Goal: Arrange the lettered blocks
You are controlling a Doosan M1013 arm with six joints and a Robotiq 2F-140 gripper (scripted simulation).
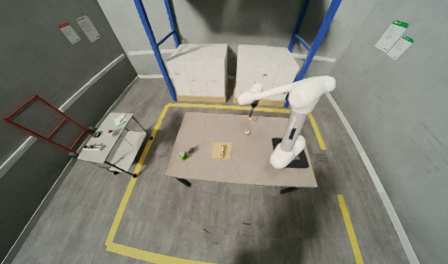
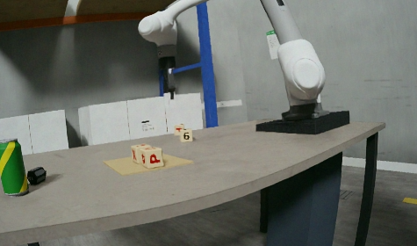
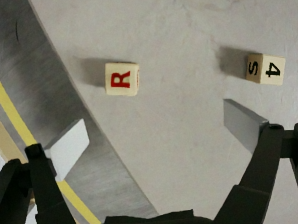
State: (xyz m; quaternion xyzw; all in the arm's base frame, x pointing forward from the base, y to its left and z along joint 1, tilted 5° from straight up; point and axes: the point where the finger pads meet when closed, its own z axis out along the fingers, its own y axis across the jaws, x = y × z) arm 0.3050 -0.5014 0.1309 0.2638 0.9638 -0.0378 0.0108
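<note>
Two cream blocks [image 2: 147,155] stand touching each other on the tan mat [image 2: 148,163], also in the overhead view [image 1: 221,150]; their top letters are too small to read. A block with a red R on top [image 3: 121,79] [image 1: 254,119] [image 2: 179,128] lies near the table's far edge. A block with 4 on top [image 3: 264,68] lies a little apart from it [image 1: 247,132] [image 2: 186,135]. My gripper [image 3: 153,122] [image 2: 168,85] [image 1: 252,112] is open and empty, high above the R block.
A green and yellow can [image 2: 10,167] and a small black object [image 2: 36,175] stand at the table's left end. The arm's base sits on a black pad [image 1: 291,153]. The table edge runs close beside the R block. A cart [image 1: 109,139] stands left of the table.
</note>
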